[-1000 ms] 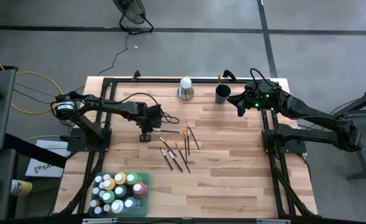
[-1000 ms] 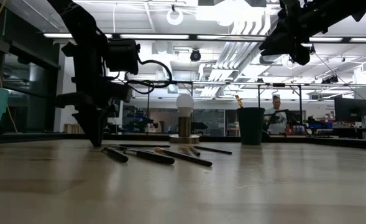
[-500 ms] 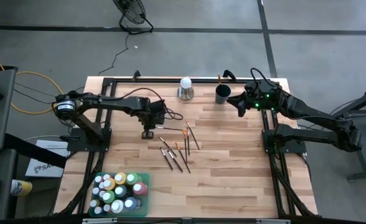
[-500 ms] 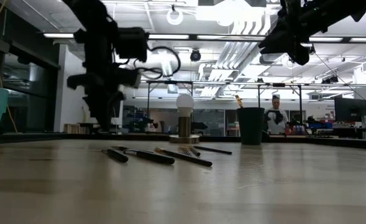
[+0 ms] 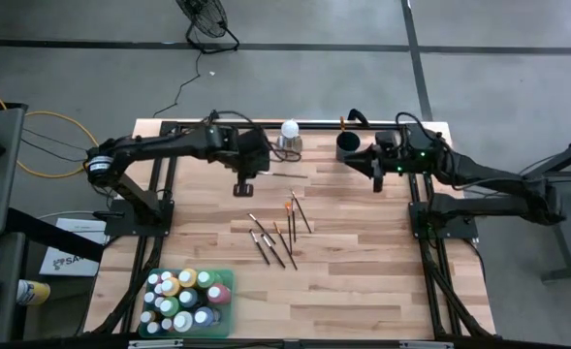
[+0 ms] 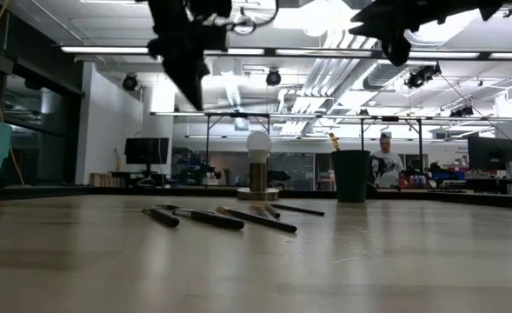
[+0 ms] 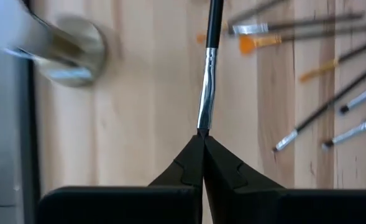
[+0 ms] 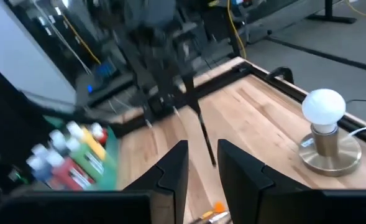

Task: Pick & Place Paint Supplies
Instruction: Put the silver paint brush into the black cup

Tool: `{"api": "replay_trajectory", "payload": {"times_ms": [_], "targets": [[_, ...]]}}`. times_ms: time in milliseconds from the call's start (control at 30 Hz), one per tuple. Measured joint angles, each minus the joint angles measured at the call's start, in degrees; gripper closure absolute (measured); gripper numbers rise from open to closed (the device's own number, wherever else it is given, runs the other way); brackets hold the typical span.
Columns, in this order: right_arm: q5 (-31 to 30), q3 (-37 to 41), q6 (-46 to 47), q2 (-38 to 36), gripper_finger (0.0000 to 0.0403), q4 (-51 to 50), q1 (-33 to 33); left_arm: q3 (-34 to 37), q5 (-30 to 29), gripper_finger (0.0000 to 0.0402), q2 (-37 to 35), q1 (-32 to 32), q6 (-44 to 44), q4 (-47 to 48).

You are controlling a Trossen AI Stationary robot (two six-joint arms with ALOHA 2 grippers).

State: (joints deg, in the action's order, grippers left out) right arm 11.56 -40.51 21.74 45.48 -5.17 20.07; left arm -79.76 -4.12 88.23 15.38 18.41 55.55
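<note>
Brushes (image 5: 277, 230) lie scattered on the bare wood at the centre of the high view, well apart from the green tray (image 5: 225, 278) of paint bottles (image 5: 183, 297) at the lower left of that frame. We see the left gripper (image 5: 245, 191) raised above the table in the upper middle of the high view, just left of the white ball lamp (image 5: 289, 136). Its fingers (image 7: 223, 168) are pressed together on the tip of one brush (image 7: 208, 74), which sticks straight out from them in the left wrist view. In the right wrist view we see that same brush hanging from the left arm over the table. The right gripper (image 5: 378, 182) hovers in the upper right of the high view, just beside the dark cup (image 5: 348, 145), its fingers (image 8: 240, 169) a narrow gap apart with nothing between them.
</note>
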Motion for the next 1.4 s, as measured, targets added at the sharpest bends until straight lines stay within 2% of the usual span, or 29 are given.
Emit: {"api": "replay_trajectory", "payload": {"times_ms": [167, 300, 467, 600, 800, 1033, 1200, 1400], "targets": [[-5.2, -8.5, -7.8, 7.5, 0.0301, -7.5, -5.5, -4.9, -2.2, 0.0401, 0.0, 0.0, 0.4, 2.2], [-10.0, -17.0, -14.1, 15.8, 0.0255, -12.0, -9.4, -5.9, -3.8, 0.0401, -0.1, 0.0, 0.4, 2.7], [-20.5, -27.1, -22.3, 26.1, 0.0193, -15.6, -13.1, -5.9, -4.4, 0.0401, -0.1, 0.0, -0.7, 3.8], [-24.1, -32.0, -28.6, 33.2, 0.0174, -15.9, -14.6, -5.9, -4.4, 0.0401, -0.1, 0.0, -2.0, 4.2], [-32.4, -33.1, -34.0, 42.2, 0.0172, -16.2, -16.3, -5.9, -4.4, 0.0401, -0.1, 0.0, -3.7, 5.3], [-37.3, -33.1, -36.8, 48.1, 0.0172, -14.5, -18.8, -5.9, -4.4, 0.0401, -0.1, 0.0, -4.3, 5.6], [-44.3, -33.1, -44.3, 51.8, 0.0172, -7.5, -20.4, -5.9, -3.2, 0.0401, -0.1, 0.0, -3.9, 5.6], [-48.9, -33.1, -53.3, 56.3, 0.0172, 3.4, -20.9, -5.9, -2.6, 0.0401, -0.1, 0.0, -3.7, 5.6]]}}
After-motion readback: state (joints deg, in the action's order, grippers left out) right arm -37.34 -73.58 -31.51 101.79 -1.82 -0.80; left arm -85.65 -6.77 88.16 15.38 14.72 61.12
